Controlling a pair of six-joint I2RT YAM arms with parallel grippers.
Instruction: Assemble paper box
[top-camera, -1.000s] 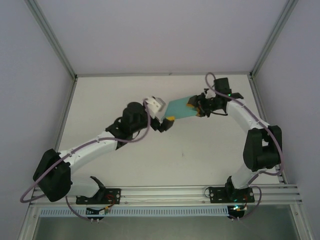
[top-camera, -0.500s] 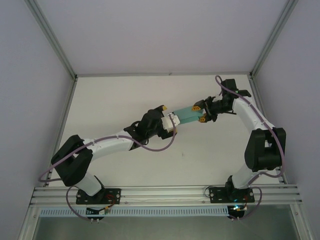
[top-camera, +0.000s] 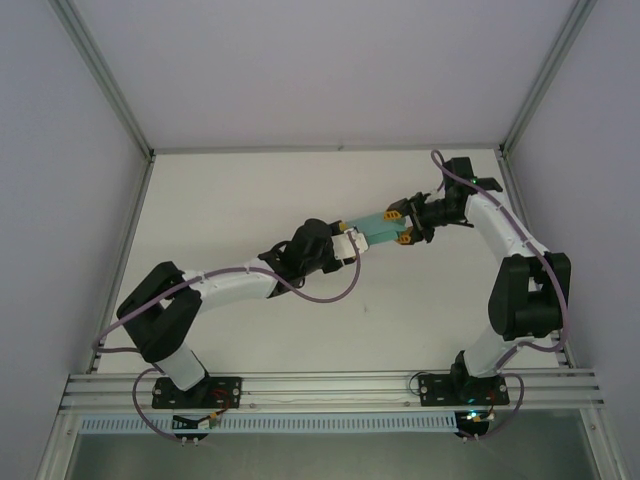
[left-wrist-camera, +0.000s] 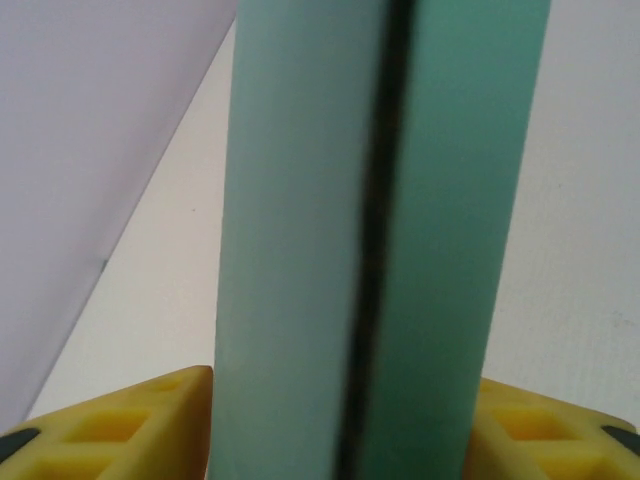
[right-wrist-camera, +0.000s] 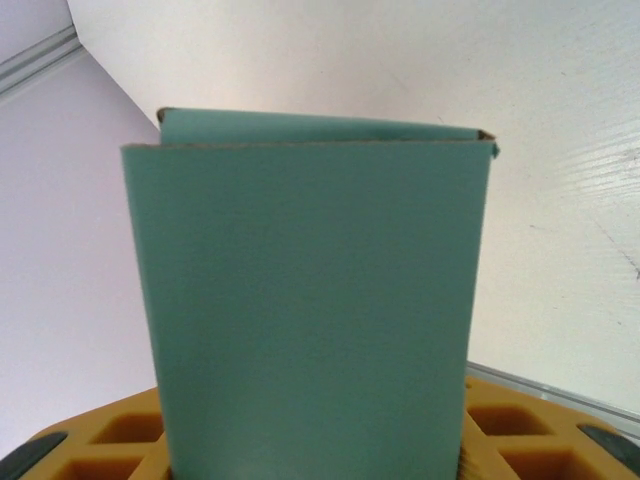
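Plain teal paper box (top-camera: 372, 231) over the table (top-camera: 220, 200).
Its long axis runs from left gripper (top-camera: 351, 243) to right gripper (top-camera: 403, 224), each clamped on an end.

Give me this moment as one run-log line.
paper box: teal, gripped at both ends | left gripper: shut on left end | right gripper: shut on right end
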